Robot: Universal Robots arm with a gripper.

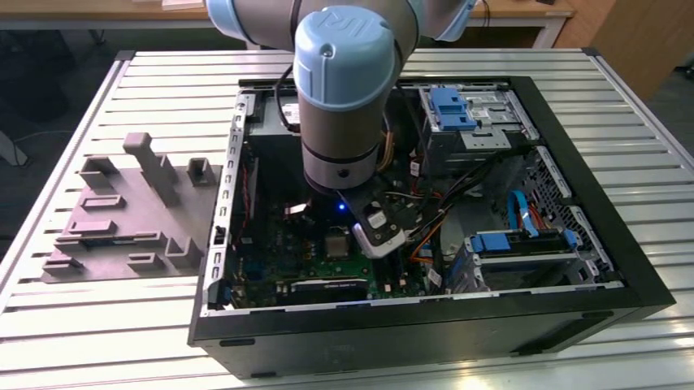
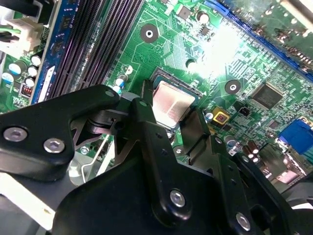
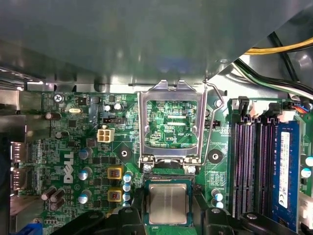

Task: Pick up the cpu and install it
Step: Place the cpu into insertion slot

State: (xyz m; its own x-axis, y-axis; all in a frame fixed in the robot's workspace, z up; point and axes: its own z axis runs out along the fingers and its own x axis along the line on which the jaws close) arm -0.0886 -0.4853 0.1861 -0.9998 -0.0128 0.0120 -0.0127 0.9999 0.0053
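Silvery-beige cpu (image 3: 167,203), green motherboard (image 3: 73,147), blue-and-black memory slots (image 3: 264,166), yellow cable (image 3: 283,47), grey arm (image 1: 344,138) with pale-blue cap.

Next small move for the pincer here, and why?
Probably a short straight lift of the pincer: the cpu lies flat and square inside the socket, the load plate stands open, and the pincer straddles the cpu, so sideways motion could drag it.

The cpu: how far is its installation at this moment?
Done: the cpu appears seated in its socket. In hand: the end effector hovers close at it. Left: the socket's metal retention frame stands open, not yet closed.
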